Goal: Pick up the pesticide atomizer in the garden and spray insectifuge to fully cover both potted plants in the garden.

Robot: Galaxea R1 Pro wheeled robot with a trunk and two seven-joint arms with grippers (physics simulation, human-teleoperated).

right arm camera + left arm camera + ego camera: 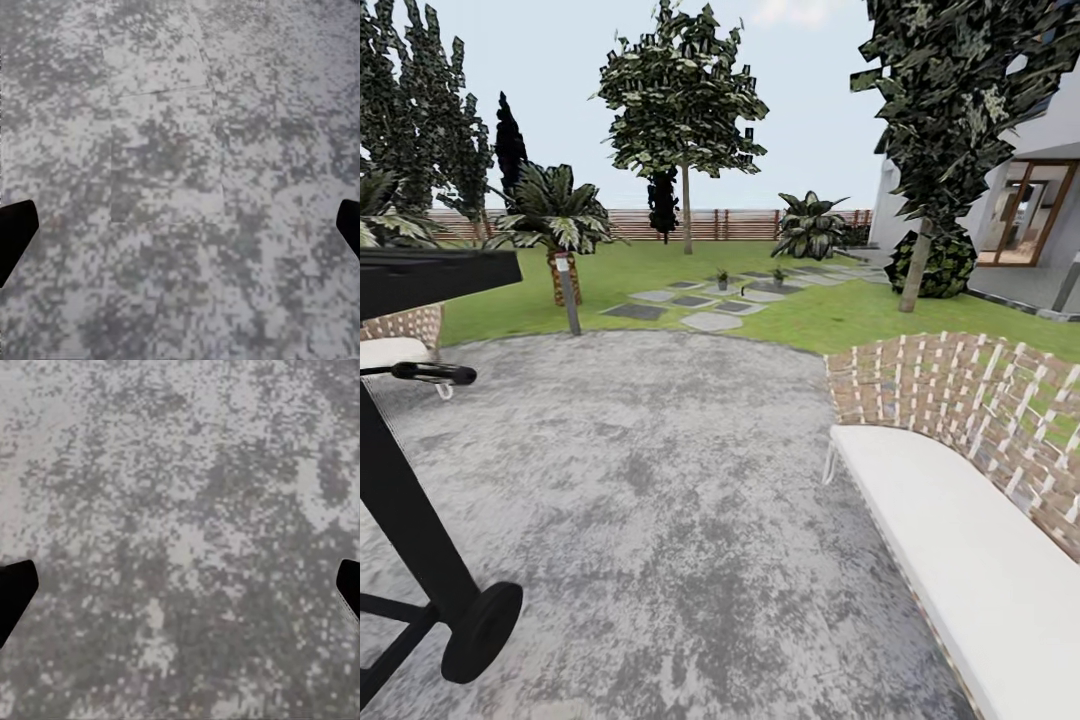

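No writing can be read anywhere. In the head view, 2 potted plants sit far off among stepping stones on the lawn, before the fence. A bench flanks the mottled paving. Over that paving, the left gripper and right gripper hang spread, holding nothing.

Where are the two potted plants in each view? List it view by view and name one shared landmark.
Head view: the potted plants stand far off, upper centre, among the stepping stones on the lawn.
Left wrist view: grey mottled paving beneath the open left pincer.
Right wrist view: the same paving, with slab seams, beneath the open right pincer.
Shared landmark: the grey mottled paving, the head view's foreground.
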